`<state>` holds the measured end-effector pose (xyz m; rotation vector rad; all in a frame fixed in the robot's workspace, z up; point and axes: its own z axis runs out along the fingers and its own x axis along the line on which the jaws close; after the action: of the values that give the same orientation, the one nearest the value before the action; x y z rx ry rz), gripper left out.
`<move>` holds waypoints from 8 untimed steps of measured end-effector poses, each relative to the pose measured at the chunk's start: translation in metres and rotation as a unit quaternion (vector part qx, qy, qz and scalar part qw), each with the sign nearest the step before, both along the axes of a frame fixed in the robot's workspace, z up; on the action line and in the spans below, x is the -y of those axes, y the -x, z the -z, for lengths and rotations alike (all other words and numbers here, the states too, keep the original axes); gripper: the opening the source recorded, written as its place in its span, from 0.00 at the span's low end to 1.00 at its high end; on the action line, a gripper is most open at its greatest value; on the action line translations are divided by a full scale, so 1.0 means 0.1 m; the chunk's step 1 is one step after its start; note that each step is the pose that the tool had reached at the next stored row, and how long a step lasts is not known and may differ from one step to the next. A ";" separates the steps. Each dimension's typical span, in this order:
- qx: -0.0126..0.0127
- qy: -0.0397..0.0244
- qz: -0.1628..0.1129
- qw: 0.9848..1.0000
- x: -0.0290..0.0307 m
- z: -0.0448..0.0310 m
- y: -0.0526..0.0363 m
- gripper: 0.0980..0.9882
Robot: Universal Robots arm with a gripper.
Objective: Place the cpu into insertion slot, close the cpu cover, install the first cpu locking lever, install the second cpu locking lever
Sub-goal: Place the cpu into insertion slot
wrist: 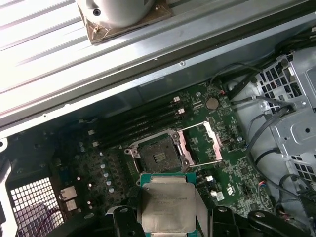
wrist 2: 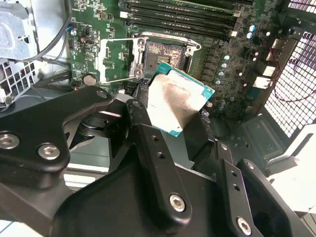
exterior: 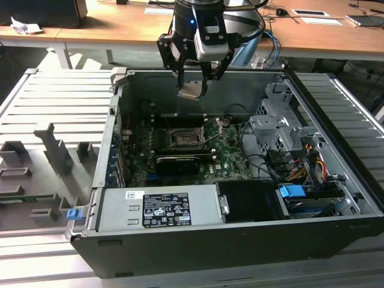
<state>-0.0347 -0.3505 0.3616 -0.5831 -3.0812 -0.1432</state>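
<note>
While the gripper (exterior: 192, 83) clenches the cpu (exterior: 191, 91) by its edges at the upper centre of the exterior view, the chip hangs well above the board. The insertion slot (exterior: 184, 139) lies bare below at mid-frame. The cpu cover (wrist: 212, 139) is swung open beside it, so I judge a good seating needs the chip level and squared to the socket's sides.

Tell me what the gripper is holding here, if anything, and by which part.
The gripper holds the cpu, pinched by two opposite edges, its metal face bare, up in the air clear of the insertion slot.
</note>
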 end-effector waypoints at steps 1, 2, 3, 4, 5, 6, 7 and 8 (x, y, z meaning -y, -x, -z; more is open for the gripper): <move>0.000 0.000 0.001 1.000 0.000 0.000 0.000 0.48; 0.000 0.000 0.003 1.000 0.000 0.001 0.000 0.48; 0.000 0.000 0.005 1.000 0.000 0.002 0.000 0.48; 0.000 0.000 0.006 1.000 0.000 0.002 0.000 0.48; 0.000 0.000 0.007 1.000 0.000 0.002 0.000 0.48; 0.000 0.000 0.008 1.000 0.000 0.003 0.000 0.48; 0.000 0.000 0.009 1.000 0.000 0.003 0.000 0.48; 0.000 0.000 0.011 1.000 0.000 0.004 0.000 0.48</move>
<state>-0.0347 -0.3505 0.3611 -0.6163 -3.0758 -0.1434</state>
